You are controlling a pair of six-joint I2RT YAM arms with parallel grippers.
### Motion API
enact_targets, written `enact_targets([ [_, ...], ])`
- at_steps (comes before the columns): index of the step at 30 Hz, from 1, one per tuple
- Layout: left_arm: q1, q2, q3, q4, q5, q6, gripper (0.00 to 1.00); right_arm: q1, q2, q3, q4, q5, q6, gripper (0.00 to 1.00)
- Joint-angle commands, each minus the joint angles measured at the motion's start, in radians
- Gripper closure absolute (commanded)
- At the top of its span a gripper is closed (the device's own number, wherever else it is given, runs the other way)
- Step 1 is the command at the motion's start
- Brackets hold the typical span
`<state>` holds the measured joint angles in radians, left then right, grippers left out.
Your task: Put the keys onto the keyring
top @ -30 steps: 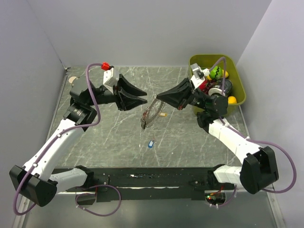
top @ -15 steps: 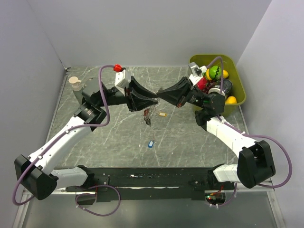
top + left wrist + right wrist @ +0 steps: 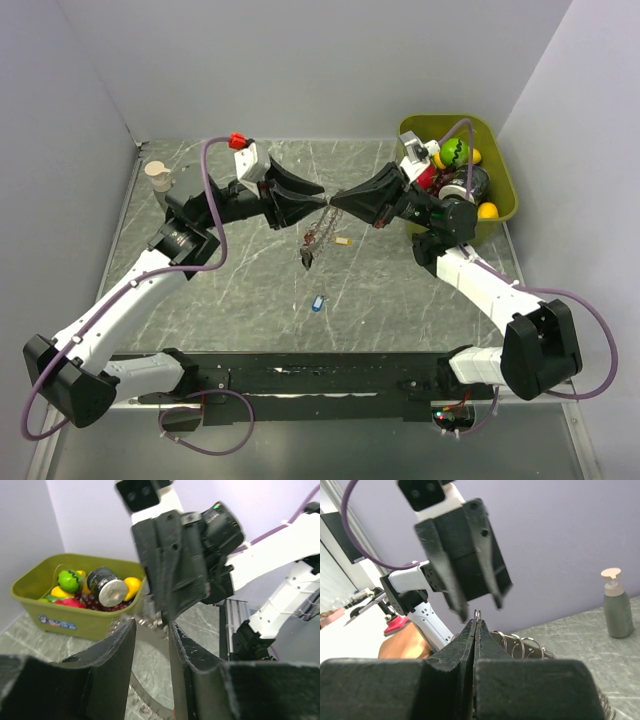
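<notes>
Above the middle of the table [image 3: 250, 285], the two arms meet tip to tip. Right gripper [image 3: 334, 197]: fingers pressed together, pinching a thin wire loop at the top of the keyring [image 3: 320, 228], which hangs below the tips, lifted off the stone-patterned surface. Left gripper [image 3: 318, 199]: fingers spread, one on either side of that same loop; whether they touch it cannot be told. Two loose keys lie flat on the table: a tan key [image 3: 343, 241] just beside the hanging ring, and a blue key [image 3: 318, 302] nearer the arm bases, well apart from both grippers. Open surface runs from the ring toward the near edge and to the left. Right far corner: a green bin [image 3: 420, 121] of toy fruit and a can, close behind the right wrist. Left far corner: a pump bottle [image 3: 157, 180] near the side wall, just behind the left arm's elbow
</notes>
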<state>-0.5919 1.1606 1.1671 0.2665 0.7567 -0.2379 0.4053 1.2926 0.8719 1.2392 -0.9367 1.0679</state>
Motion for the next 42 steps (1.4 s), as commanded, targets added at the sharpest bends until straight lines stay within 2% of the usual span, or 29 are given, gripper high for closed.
enact_targets([
  [1, 0.007, 0.005, 0.042, -0.013, -0.045, 0.025, 0.62, 0.001, -0.061, 0.01, 0.089, -0.007, -0.034, 1.0],
  [10, 0.007, 0.048, 0.062, 0.025, 0.052, -0.006, 0.7, 0.001, -0.065, 0.001, 0.075, -0.008, -0.048, 1.0],
  [13, 0.007, 0.068, 0.081, 0.008, 0.078, -0.003, 0.78, 0.001, -0.067, 0.001, 0.074, -0.007, -0.048, 1.0],
  [17, 0.007, 0.08, 0.1, -0.05, 0.087, 0.031, 0.99, 0.0, -0.069, -0.001, 0.072, -0.008, -0.049, 1.0],
  [23, 0.007, 0.057, 0.15, -0.209, 0.021, 0.149, 0.99, 0.001, -0.079, 0.002, -0.013, -0.046, -0.105, 0.99],
  [25, 0.007, 0.06, 0.189, -0.316, 0.0, 0.213, 0.99, 0.0, -0.078, 0.015, -0.075, -0.074, -0.141, 0.92],
  [26, 0.007, 0.063, 0.203, -0.357, -0.01, 0.227, 0.99, -0.006, -0.078, 0.025, -0.101, -0.098, -0.157, 0.82],
  [28, 0.007, 0.073, 0.245, -0.465, -0.031, 0.311, 0.99, -0.016, -0.084, 0.039, -0.171, -0.126, -0.201, 0.7],
  [29, 0.007, 0.077, 0.261, -0.502, -0.045, 0.331, 0.99, -0.019, -0.085, 0.058, -0.203, -0.155, -0.219, 0.61],
  [32, 0.004, 0.09, 0.318, -0.645, -0.088, 0.41, 0.99, -0.046, -0.104, 0.102, -0.352, -0.197, -0.353, 0.47],
  [36, 0.0, 0.1, 0.368, -0.78, -0.096, 0.488, 0.99, -0.054, -0.111, 0.179, -0.602, -0.231, -0.538, 0.38],
  [42, -0.016, 0.12, 0.423, -0.915, -0.112, 0.552, 0.99, -0.037, -0.059, 0.263, -0.779, -0.306, -0.663, 0.36],
])
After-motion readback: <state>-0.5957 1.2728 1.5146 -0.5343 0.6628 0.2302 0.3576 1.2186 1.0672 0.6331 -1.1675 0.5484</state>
